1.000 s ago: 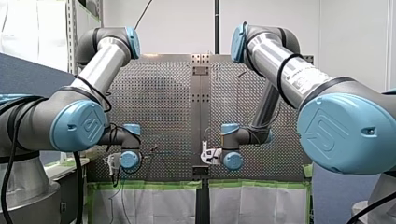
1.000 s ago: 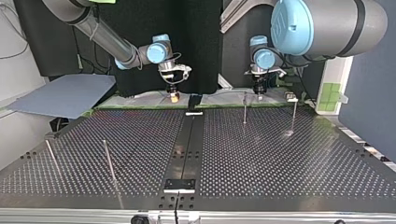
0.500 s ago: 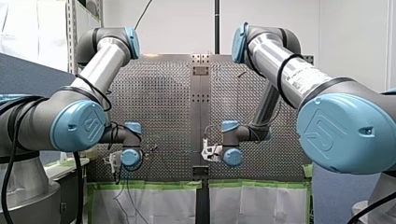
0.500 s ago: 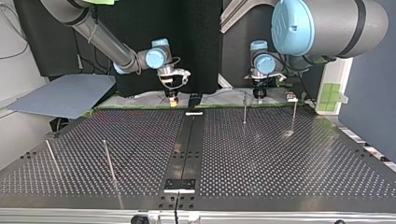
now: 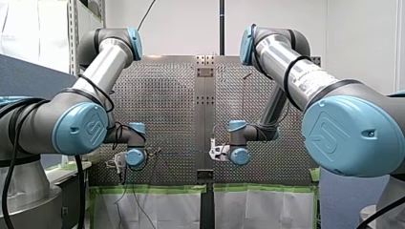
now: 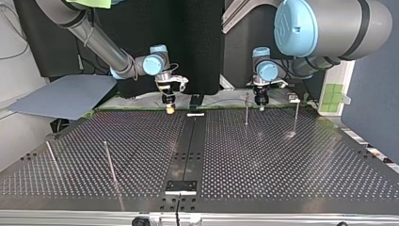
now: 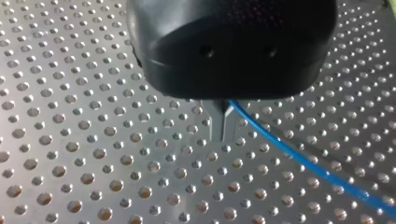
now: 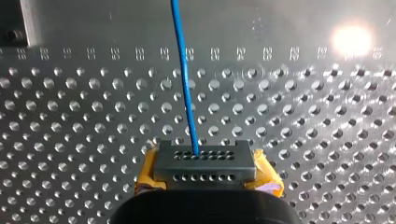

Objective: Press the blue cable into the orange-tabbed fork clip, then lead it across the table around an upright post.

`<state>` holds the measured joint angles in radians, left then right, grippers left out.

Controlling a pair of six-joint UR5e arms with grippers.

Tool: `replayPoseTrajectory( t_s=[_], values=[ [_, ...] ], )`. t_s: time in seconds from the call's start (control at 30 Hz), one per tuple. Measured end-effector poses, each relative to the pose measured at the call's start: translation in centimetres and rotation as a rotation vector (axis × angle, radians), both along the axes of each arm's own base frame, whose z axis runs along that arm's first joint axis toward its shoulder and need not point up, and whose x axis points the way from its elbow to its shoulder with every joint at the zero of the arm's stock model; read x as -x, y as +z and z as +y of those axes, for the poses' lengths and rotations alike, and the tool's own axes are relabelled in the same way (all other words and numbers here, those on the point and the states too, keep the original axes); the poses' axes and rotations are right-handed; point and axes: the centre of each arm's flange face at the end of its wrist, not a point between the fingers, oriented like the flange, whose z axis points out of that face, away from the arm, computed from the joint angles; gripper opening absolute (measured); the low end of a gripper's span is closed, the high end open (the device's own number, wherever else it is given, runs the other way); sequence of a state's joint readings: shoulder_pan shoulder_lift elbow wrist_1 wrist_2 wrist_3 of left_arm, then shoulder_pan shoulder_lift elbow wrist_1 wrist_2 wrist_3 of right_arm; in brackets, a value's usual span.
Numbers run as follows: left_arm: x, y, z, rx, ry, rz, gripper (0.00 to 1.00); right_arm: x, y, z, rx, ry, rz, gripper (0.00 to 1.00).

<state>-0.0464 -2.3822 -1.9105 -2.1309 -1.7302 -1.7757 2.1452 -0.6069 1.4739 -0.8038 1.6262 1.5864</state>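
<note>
**Blue cable pinched at both ends, low over the table**

The blue cable (image 8: 185,84) runs as a straight line ahead of my right gripper (image 8: 204,159) over the perforated table (image 8: 303,140). Its near end goes in between the gripper's grey pads (image 8: 224,171), which are pressed together on it. Yellow wrapping (image 8: 145,175) shows on either side of those pads.

In the left wrist view the same cable leaves my left gripper (image 7: 223,126) high between the fingers and slants away just above the holes. The two metal fingers (image 7: 215,122) sit closed against each other, and the cable comes out well above their tips, close under the black housing, so this claw is pinching the cable too.

In the top view both grippers point down at the table's edge farthest from that camera, my right one at the view's left and my left one at its right, well apart. A thin upright post (image 6: 246,109) stands just beside my left gripper, and a second post (image 6: 296,117) stands further to the view's right. Two more posts (image 6: 109,162) lean near the camera at the view's left.
</note>
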Motion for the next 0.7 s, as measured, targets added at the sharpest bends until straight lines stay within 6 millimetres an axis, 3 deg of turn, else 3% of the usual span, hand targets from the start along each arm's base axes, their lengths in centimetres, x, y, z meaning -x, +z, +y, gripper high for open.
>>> replayPoseTrajectory(
  t_s=[0.13, 0.17, 0.2, 0.23, 0.3, 0.37, 0.4, 0.43, 0.5, 0.7],
  values=[
    [-0.1, 0.0, 0.2, 0.002, 0.002, 0.000, 0.00, 0.5, 0.0, -0.5, -0.001, -0.010, 0.001, 0.01],
    [-0.1, 0.0, 0.3, 0.002, 0.001, -0.001, 0.11, 0.6, 0.0, -0.6, -0.002, -0.012, 0.001, 0.01],
    [-0.2, 0.0, 0.4, 0.000, 0.001, -0.004, 0.31, 0.7, 0.0, -0.7, -0.002, -0.014, 0.001, 0.01],
    [-0.3, 0.1, 0.4, -0.001, 0.003, -0.008, 0.31, 0.8, 0.0, -0.7, -0.003, -0.015, 0.002, 0.01],
    [-0.5, 0.2, 0.7, -0.008, 0.015, -0.022, 0.53, 0.8, 0.0, -0.8, -0.004, -0.016, 0.004, 0.01],
    [-0.6, 0.3, 0.9, -0.018, 0.029, -0.034, 0.53, 0.9, 0.0, -0.8, -0.006, -0.016, 0.006, 0.01],
    [-0.7, 0.4, 1.1, -0.025, 0.036, -0.040, 0.73, 0.9, 0.0, -0.8, -0.006, -0.016, 0.007, 0.01],
    [-0.8, 0.4, 1.2, -0.030, 0.040, -0.043, 0.73, 0.9, 0.0, -0.7, -0.006, -0.016, 0.007, 0.01],
    [-0.8, 0.4, 1.4, -0.036, 0.043, -0.045, 0.96, 0.9, -0.1, -0.7, -0.007, -0.016, 0.009, 0.01],
    [-0.5, 0.2, 1.5, -0.066, 0.048, -0.009, 1.00, 1.0, -0.2, -0.7, -0.016, -0.018, 0.016, 0.01]
  ],
)
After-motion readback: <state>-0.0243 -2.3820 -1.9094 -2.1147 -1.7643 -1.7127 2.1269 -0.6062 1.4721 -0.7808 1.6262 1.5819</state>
